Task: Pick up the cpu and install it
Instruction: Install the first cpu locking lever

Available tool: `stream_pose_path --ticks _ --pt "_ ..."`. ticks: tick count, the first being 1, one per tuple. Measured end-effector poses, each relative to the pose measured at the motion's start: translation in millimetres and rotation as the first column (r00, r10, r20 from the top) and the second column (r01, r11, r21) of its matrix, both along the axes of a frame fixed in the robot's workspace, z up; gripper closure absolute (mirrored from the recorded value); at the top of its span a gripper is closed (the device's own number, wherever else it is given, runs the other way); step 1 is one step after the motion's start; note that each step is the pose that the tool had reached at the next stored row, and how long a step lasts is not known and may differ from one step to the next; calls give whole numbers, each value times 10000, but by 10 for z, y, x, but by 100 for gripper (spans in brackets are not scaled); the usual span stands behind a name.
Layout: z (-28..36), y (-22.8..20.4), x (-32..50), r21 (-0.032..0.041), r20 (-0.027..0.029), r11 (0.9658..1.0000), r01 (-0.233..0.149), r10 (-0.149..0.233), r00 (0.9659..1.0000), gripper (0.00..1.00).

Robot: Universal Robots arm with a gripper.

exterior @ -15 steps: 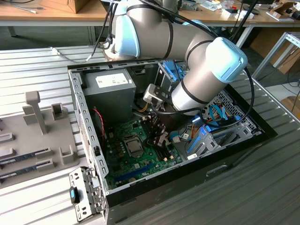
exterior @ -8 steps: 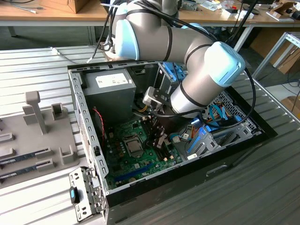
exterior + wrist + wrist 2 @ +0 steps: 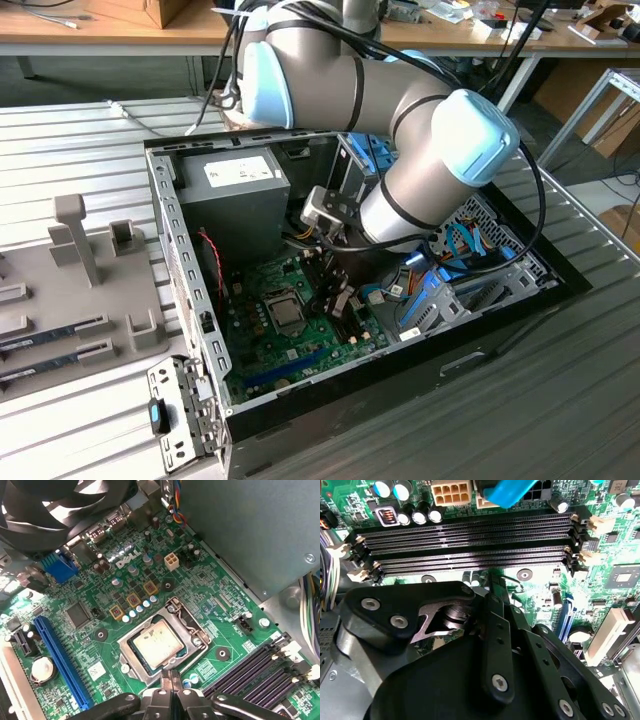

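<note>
the open computer case (image 3: 180,230) lies on a ribbed grey metal tabletop (image 3: 560,400), wooden desks behind. the cpu (image 3: 156,642) sits in its socket frame (image 3: 187,622) on the green motherboard (image 3: 215,595). the hand (image 3: 170,676) hovers beside it, clenched, fingertips together and empty.

- The computer case (image 3: 190,290) lies open on the table (image 3: 520,400), with the motherboard (image 3: 330,335) flat inside it.
- The power supply (image 3: 232,190) sits in the case behind the motherboard.
- The chip (image 3: 157,643) lies in the socket frame (image 3: 192,630) on the motherboard.
- The gripper (image 3: 172,680) hangs inside the case, its fingertips together just beside the socket frame's edge.
- The memory slots (image 3: 465,545) run side by side, empty, near the gripper.
- A rack (image 3: 75,290) stands on the table at the exterior view's left of the case.
</note>
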State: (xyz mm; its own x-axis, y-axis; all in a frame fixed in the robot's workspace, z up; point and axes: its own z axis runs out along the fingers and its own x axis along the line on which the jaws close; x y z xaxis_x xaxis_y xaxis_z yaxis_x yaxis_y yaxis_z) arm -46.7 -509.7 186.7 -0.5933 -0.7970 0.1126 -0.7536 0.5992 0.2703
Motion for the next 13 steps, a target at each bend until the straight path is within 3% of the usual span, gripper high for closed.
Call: stream_pose_path --ticks 4,10,13 --pt "77 2 -1 160 3 9999 2 -2 10000 89" --pt "78 -1 -4 165 0 9999 0 0 10000 89" --pt "120 -1 -5 168 2 9999 0 0 10000 89"
